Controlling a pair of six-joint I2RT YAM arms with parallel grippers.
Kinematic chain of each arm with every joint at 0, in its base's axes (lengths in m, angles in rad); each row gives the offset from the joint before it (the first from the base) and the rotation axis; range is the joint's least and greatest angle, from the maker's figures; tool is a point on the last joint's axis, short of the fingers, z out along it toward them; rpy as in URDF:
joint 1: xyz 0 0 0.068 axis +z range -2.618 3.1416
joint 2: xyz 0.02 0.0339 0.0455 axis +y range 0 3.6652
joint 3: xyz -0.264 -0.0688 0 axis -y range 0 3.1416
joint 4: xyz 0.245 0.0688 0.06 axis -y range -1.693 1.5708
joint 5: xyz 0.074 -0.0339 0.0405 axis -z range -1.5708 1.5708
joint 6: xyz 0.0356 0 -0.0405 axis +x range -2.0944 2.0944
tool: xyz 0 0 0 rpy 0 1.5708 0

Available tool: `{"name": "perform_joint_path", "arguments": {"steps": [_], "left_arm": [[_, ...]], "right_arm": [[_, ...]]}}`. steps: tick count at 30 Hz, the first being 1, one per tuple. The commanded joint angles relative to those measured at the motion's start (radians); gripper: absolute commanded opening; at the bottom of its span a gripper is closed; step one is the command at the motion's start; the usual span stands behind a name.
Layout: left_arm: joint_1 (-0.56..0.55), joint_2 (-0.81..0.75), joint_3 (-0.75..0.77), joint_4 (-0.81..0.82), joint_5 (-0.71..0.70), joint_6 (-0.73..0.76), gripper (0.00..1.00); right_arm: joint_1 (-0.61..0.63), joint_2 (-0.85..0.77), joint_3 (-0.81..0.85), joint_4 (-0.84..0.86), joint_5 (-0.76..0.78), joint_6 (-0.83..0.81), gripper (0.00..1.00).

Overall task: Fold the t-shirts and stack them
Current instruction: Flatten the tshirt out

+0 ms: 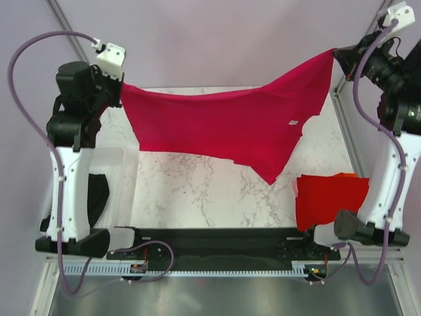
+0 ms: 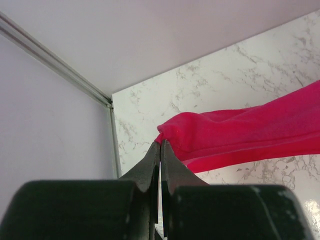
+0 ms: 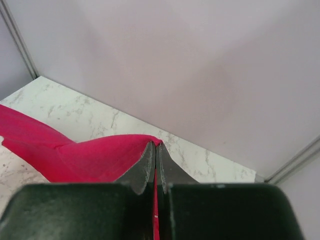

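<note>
The crimson-pink soft cloth t-shirt [image 1: 223, 125] hangs spread in the air above the far half of the white marble-patterned bench [image 1: 197, 191], stretched between the two arms. The left tool [image 2: 160, 146] has its jaws pressed together on a bunched corner of the shirt near the bench's far left edge. In the left wrist view the cloth runs away to the right from the tips, with marble showing beneath it. The right tool [image 3: 156, 145] is clamped on the opposite end, a thin fold of crimson cloth caught between its two dark fingers [image 3: 142, 167]. It holds that end higher, beyond the bench's far right corner, so the shirt's top edge slopes upward to the right. The lower edge droops, and one pointed part hangs lowest, right of centre; whether it touches the marble cannot be told. A small white mark [image 1: 293, 122] shows on the cloth toward the right. At the near right of the bench a bright red folded t-shirt [image 1: 329, 201] lies flat, with a strip of orange cloth [image 1: 348, 176] showing along its far edge.
</note>
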Motion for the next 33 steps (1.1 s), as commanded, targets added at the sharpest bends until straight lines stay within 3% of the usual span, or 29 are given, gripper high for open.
{"name": "perform_joint_path", "arguments": {"steps": [1,5,11,15,20,27,33], "left_arm": [[0.006,-0.142,-0.039,0.054,-0.008,-0.016,0.02],[0.006,-0.296,-0.09,0.092,-0.003,-0.009,0.02],[0.006,-0.472,-0.065,0.118,-0.006,0.04,0.02],[0.006,-0.518,-0.004,0.144,-0.035,0.089,0.02],[0.005,-0.45,0.145,0.158,-0.061,0.147,0.02],[0.005,-0.373,0.051,0.187,-0.014,0.153,0.02],[0.005,-0.318,-0.122,0.216,0.043,0.124,0.02]], "right_arm": [[-0.008,-0.178,-0.065,0.066,0.056,-0.019,0.0],[-0.008,-0.377,-0.102,0.065,0.125,-0.054,0.0],[-0.008,-0.521,-0.008,0.028,0.22,-0.087,0.0],[0.009,-0.511,0.122,0.032,0.324,-0.073,0.0],[0.047,-0.404,0.3,0.062,0.391,-0.101,0.0],[0.048,-0.33,0.182,0.2,0.348,-0.188,0.0],[0.048,-0.276,-0.058,0.32,0.296,-0.148,0.0]]}}
